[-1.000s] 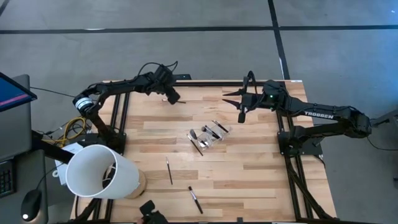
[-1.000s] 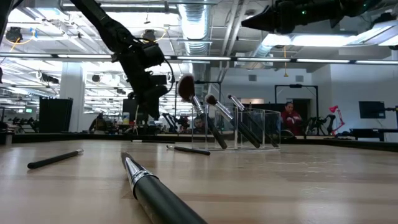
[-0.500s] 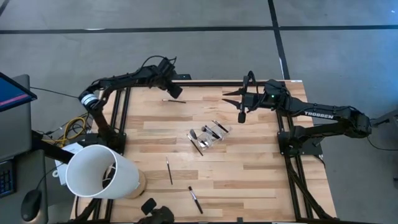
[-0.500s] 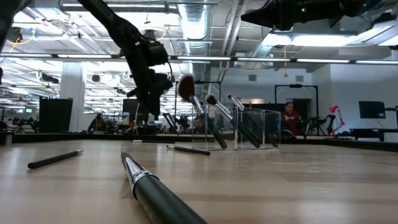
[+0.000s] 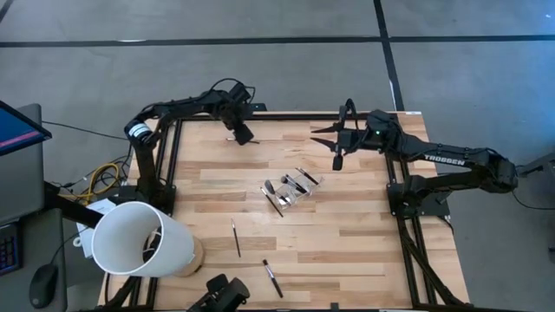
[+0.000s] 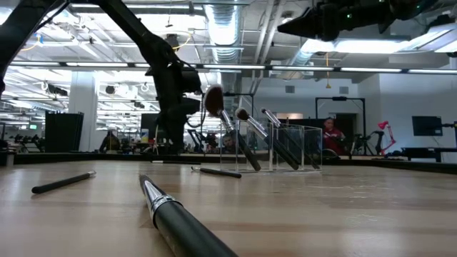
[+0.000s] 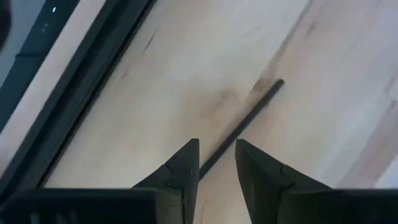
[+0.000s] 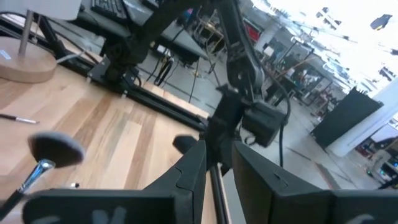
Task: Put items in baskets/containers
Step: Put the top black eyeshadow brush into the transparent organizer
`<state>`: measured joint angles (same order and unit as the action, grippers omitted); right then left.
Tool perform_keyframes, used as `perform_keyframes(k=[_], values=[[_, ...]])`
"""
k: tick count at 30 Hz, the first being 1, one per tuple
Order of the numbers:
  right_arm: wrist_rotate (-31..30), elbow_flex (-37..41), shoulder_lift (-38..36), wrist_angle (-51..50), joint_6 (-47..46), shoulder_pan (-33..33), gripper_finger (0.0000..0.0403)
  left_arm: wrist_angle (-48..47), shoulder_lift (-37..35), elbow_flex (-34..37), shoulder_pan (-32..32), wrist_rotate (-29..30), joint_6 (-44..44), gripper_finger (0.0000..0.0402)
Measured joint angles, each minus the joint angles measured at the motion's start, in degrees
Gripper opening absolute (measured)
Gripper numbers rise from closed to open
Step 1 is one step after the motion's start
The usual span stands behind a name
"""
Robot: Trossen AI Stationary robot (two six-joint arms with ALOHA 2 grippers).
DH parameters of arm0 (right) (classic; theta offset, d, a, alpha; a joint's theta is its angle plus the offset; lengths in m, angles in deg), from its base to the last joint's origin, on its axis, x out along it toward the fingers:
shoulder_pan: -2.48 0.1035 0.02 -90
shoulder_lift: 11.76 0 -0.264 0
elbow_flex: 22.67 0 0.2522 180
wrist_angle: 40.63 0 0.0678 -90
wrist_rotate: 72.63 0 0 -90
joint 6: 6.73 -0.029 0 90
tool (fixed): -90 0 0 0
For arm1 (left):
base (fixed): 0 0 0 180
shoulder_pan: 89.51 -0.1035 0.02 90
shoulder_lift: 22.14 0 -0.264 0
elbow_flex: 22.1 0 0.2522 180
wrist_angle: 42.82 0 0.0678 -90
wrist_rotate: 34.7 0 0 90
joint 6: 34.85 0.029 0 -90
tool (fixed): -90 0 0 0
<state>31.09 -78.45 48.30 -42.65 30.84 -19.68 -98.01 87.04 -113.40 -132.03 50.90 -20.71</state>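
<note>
Brushes (image 5: 279, 186) lean out of the clear box (image 5: 299, 184) at the middle of the table (image 5: 364, 234), with two more brushes (image 5: 235, 237) lying loose toward the near edge. My left jaws are low at the far left of the table, standing apart with one end of a thin black stick (image 7: 249, 115) lying flat between their tips. My right jaws hang above the far right side, partly open and empty.
</note>
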Motion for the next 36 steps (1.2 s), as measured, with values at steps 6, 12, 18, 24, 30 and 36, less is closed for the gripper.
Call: perform_keyframes(k=[6, 12, 18, 24, 30, 36], values=[[-0.13, 0.00, 0.00, -1.64, -0.03, -0.97, 0.0071, -0.68, 0.74, 1.58, 0.02, -0.04, 3.74, 0.0102], [-0.11, 0.00, 0.00, -2.11, -0.05, -0.36, 0.0071, -0.63, 1.45, 4.30, -0.52, -0.71, 4.80, 0.0102], [-0.11, 0.00, 0.00, -1.83, -0.05, -0.21, 0.0071, -0.50, 1.45, 5.75, -1.01, -1.49, 5.17, 0.0102], [-0.07, 0.00, 0.00, -1.17, -0.05, 0.01, 0.0071, 2.38, 1.12, 9.31, -1.05, -0.24, 6.54, 0.0102], [-0.07, 0.00, 0.00, -1.18, -0.07, 0.01, 0.0071, 3.17, 0.25, 10.10, -0.55, 0.90, 6.48, 0.0102], [-0.02, 0.00, 0.00, -1.17, -0.05, -0.06, 0.0071, 3.26, -4.48, 9.86, 0.43, 1.33, 6.53, 0.0102]])
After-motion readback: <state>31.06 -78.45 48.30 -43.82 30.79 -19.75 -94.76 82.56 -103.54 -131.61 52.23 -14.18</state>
